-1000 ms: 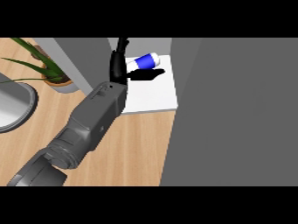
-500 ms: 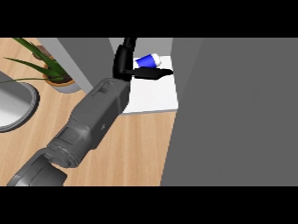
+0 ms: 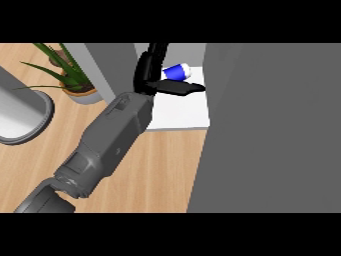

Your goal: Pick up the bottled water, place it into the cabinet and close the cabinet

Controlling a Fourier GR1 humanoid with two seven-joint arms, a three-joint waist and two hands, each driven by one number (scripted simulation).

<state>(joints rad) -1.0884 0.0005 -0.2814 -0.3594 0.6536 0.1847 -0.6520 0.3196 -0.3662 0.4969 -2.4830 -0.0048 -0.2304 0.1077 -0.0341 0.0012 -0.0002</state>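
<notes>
Inside cabinet (image 3: pixel 179 116): bottled water (image 3: pixel 176 72) between fingers (image 3: pixel 157 56), thumb of left hand (image 3: pixel 146 82).

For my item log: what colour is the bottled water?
The bottled water is blue with a white end; the head view shows it best.

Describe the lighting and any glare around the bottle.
Head view: the light is even and flat, with no glare on the blue bottled water; the white cabinet shelf is the brightest patch; the left hand reads as a plain black shape without highlights; the grey cabinet panel at right is uniformly dull.
</notes>
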